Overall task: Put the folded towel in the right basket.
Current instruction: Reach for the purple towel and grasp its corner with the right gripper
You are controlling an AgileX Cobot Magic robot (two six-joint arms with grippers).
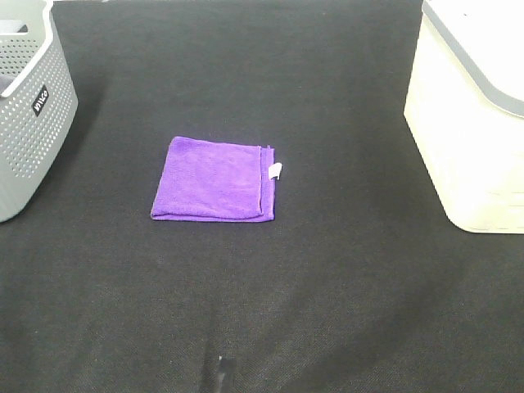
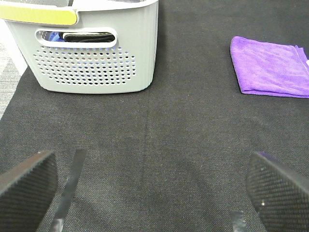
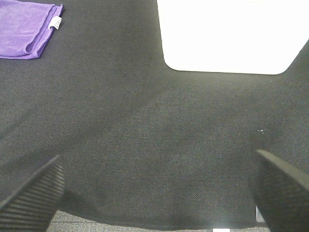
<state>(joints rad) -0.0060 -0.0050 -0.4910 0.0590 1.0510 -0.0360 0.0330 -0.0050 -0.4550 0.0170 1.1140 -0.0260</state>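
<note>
A purple folded towel (image 1: 216, 179) with a small white tag lies flat on the black cloth in the middle of the table. It shows in the left wrist view (image 2: 270, 72) and in the right wrist view (image 3: 26, 29). The right basket (image 1: 475, 115) is cream white with a grey rim, at the right edge; it also shows in the right wrist view (image 3: 231, 34). My left gripper (image 2: 149, 193) is open and empty, well short of the towel. My right gripper (image 3: 154, 193) is open and empty, near the table's front edge. Neither arm appears in the exterior high view.
A grey perforated basket (image 1: 29, 106) stands at the left edge; the left wrist view (image 2: 91, 48) shows dark items inside it. Black cloth (image 1: 327, 286) covers most of the table.
</note>
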